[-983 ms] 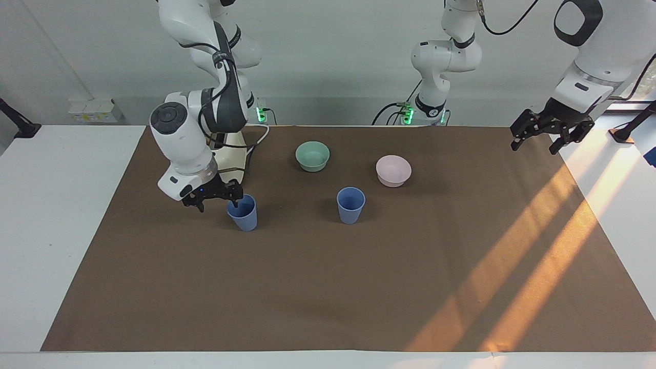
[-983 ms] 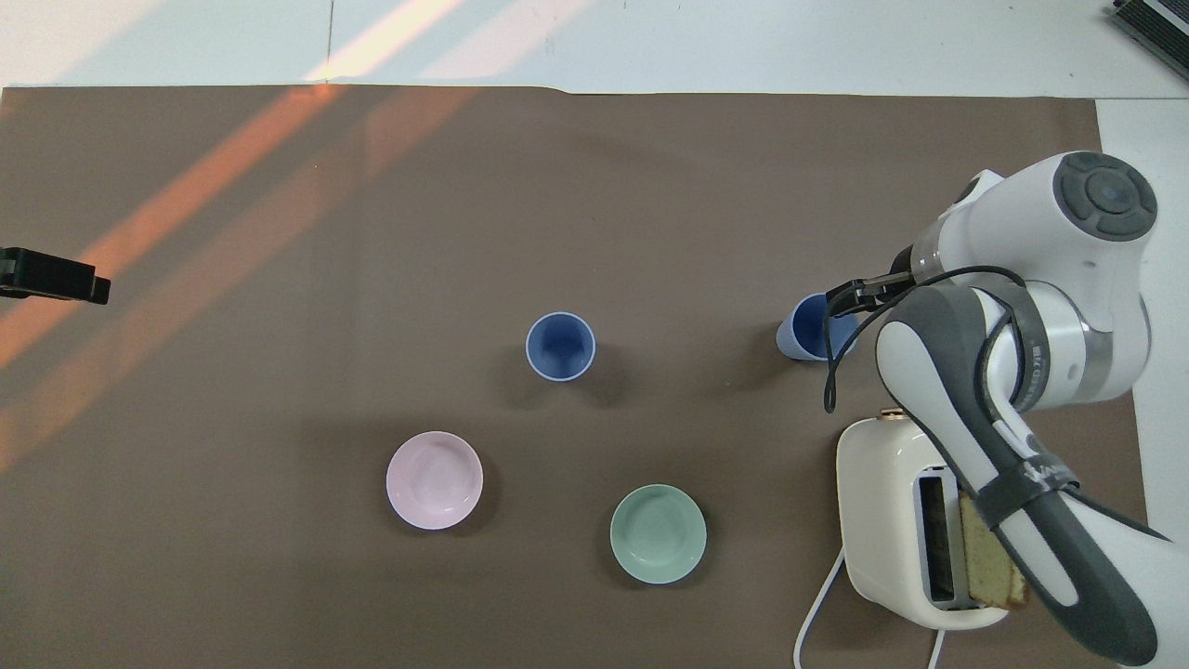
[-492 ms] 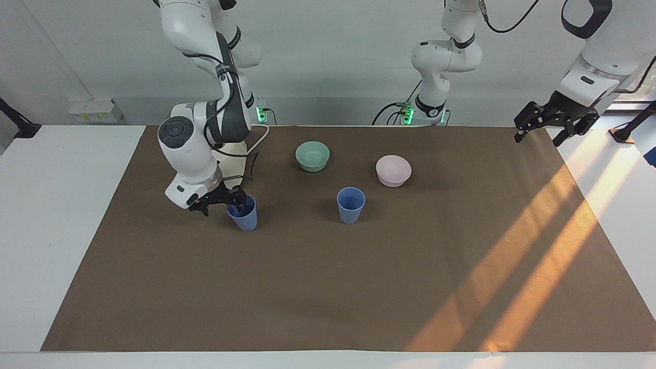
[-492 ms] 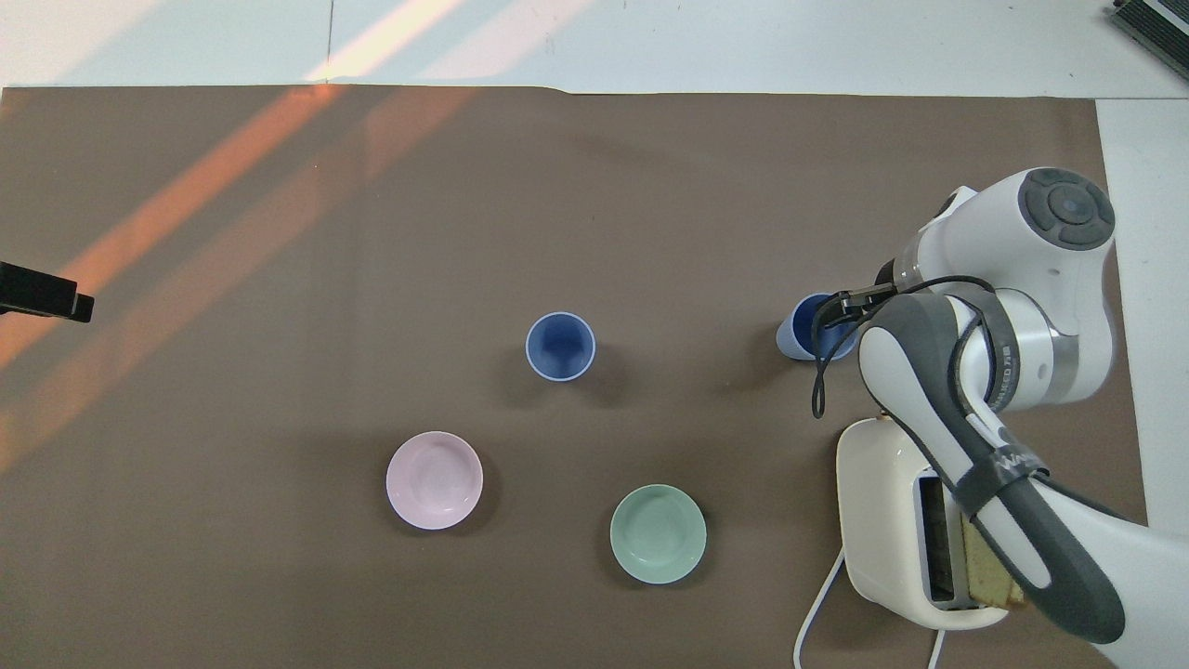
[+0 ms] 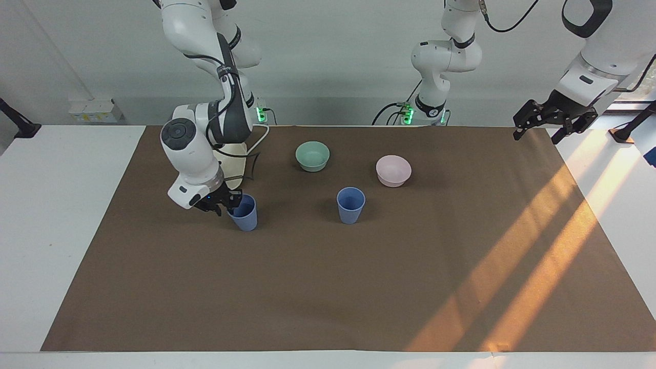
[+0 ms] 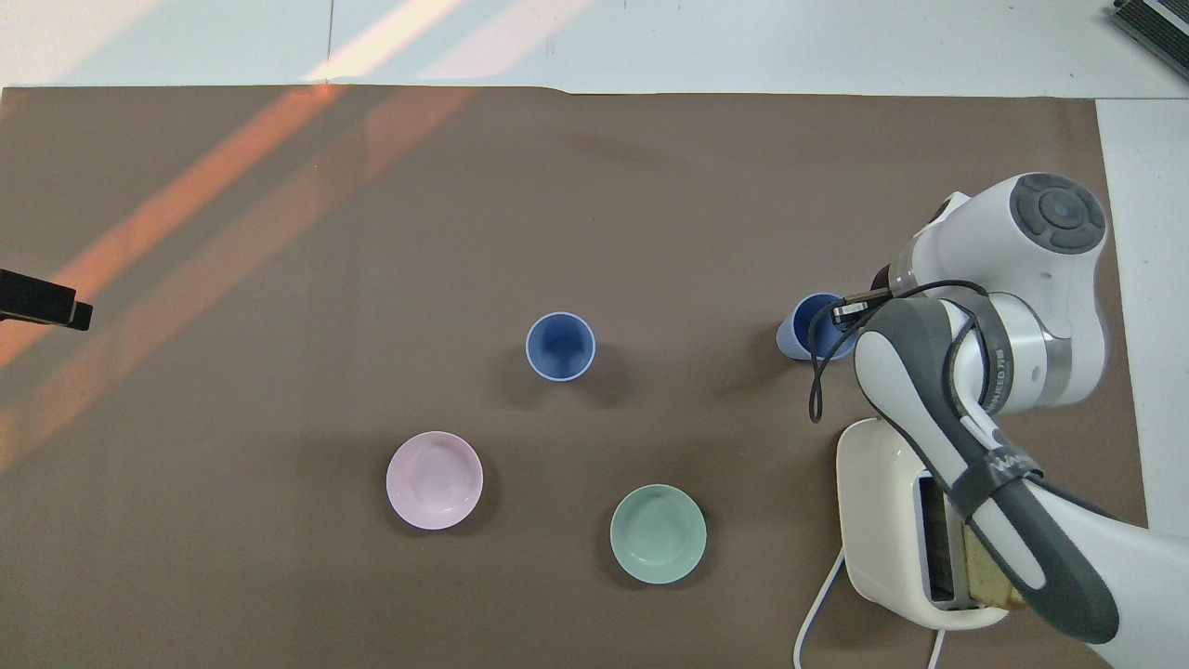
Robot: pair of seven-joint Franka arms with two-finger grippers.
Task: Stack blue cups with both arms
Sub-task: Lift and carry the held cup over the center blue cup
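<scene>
You see matt, smooth blue cups [image 5: 351, 205] that look like plastic, and a mint bowl [image 5: 312, 156] and a pink bowl [image 5: 393, 170] of the same finish. The brown mat [image 5: 328, 287] looks like dull paper. The arms' white shells [image 6: 1050, 279] are glossy plastic, as is the cream toaster [image 6: 882, 520] at lower right of the overhead view.
</scene>
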